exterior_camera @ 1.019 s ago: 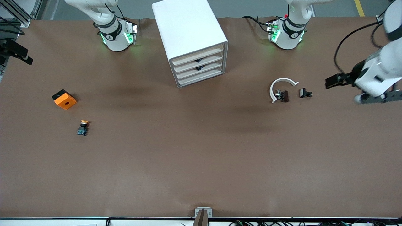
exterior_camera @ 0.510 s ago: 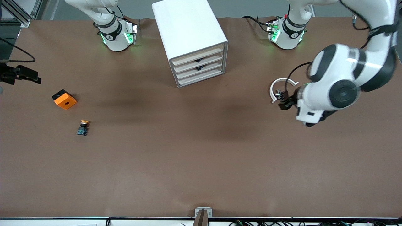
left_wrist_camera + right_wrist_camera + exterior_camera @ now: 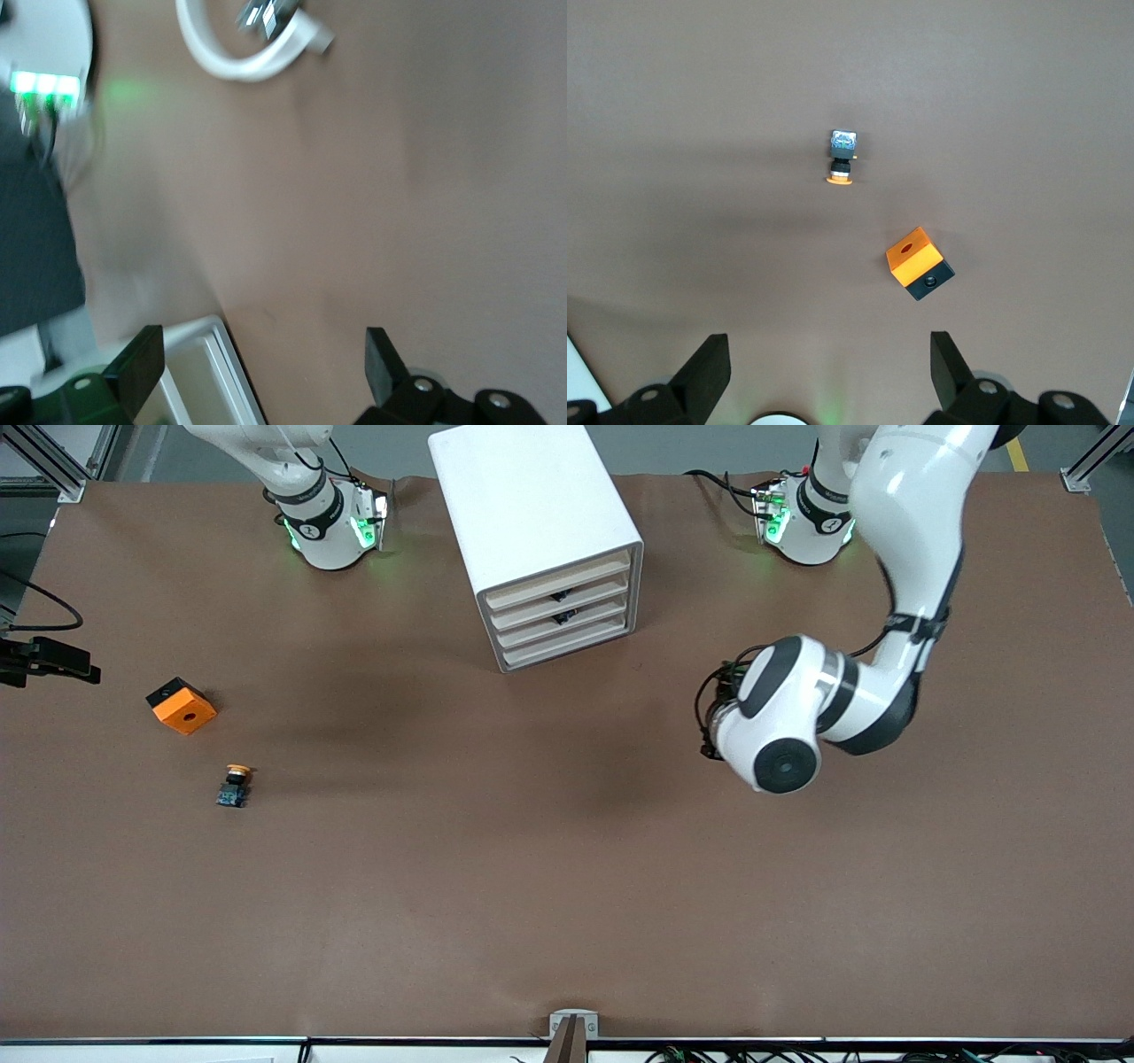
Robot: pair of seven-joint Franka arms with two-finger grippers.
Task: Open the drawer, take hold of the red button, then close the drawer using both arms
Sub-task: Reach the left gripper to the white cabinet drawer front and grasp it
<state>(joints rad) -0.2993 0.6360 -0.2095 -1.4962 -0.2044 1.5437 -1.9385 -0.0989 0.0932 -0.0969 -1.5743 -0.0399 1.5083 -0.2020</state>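
Note:
The white cabinet [image 3: 532, 522] stands between the two arm bases, its several drawers [image 3: 563, 615] all shut and facing the front camera. The red button is hidden. My left gripper [image 3: 261, 367] is open and empty above bare table, with a corner of the cabinet [image 3: 208, 376] just past one finger. In the front view the left arm's wrist [image 3: 780, 726] covers that gripper. My right gripper [image 3: 830, 367] is open and empty, high over the right arm's end of the table; a black part of that hand [image 3: 49, 660] shows at the table's edge.
An orange cube with a hole [image 3: 182, 706] [image 3: 920, 263] and a yellow-orange capped button [image 3: 234, 784] [image 3: 842, 159] lie toward the right arm's end. A white curved ring [image 3: 239, 53] with a small part lies under the left arm.
The left arm has swung in from its end of the table toward the cabinet and now covers the white ring. The right hand has drifted slightly along the table's edge.

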